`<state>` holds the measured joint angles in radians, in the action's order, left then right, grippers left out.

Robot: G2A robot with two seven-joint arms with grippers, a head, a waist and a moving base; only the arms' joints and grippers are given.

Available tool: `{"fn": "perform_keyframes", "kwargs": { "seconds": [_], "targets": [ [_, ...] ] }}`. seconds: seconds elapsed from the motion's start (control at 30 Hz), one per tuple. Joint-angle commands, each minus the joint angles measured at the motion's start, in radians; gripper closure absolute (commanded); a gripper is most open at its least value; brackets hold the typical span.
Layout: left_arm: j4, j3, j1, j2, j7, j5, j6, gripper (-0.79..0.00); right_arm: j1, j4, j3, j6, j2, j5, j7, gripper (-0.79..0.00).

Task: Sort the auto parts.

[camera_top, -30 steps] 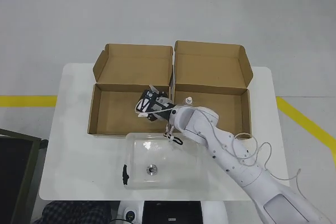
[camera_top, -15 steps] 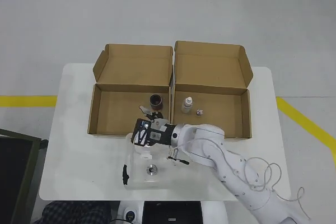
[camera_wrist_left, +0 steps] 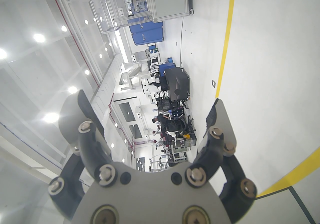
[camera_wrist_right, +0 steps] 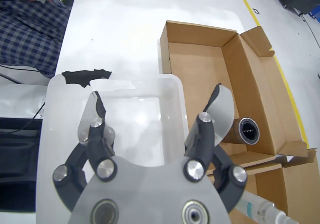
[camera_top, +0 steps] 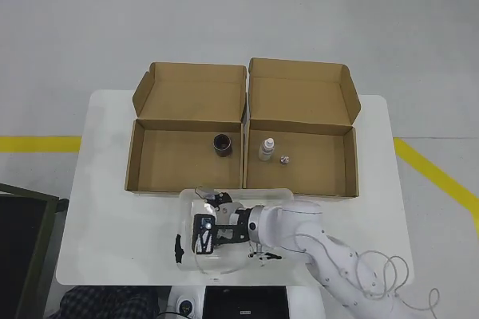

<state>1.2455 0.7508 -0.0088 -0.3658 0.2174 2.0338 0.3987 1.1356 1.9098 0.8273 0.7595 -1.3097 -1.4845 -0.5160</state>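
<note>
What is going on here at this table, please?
The robot is sorting parts out of a clear bin. Its right end effector hangs open and empty over the bin. One cardboard box holds a dark cylindrical part; the other box holds a small white bottle and a little metal piece. The left end effector is open too, facing out into the room.

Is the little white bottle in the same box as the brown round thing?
No, the white bottle lies in one cardboard box, while the brown cylindrical part sits in the neighbouring box.
</note>
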Motion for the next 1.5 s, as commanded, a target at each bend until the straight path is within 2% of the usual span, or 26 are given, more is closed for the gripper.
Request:
{"fn": "perform_keyframes", "kwargs": {
  "seconds": [0.0,0.27,0.83,1.47],
  "targets": [
    [0.0,0.0,0.0,0.0,0.0,0.0,0.0,-0.785,0.009,0.002,0.003,0.019,0.005,-0.001,-0.006,-0.668],
    [0.0,0.0,0.0,0.0,0.0,0.0,0.0,-0.785,0.03,0.002,0.01,0.07,0.018,0.005,-0.02,-0.61],
    [0.0,0.0,0.0,0.0,0.0,0.0,0.0,-0.785,0.001,-0.092,-0.02,0.094,0.022,0.064,-0.099,-0.668],
    [0.0,0.0,0.0,0.0,0.0,0.0,0.0,-0.785,-0.034,-0.184,-0.072,0.068,0.019,0.11,-0.153,-0.637]
  ]
}}
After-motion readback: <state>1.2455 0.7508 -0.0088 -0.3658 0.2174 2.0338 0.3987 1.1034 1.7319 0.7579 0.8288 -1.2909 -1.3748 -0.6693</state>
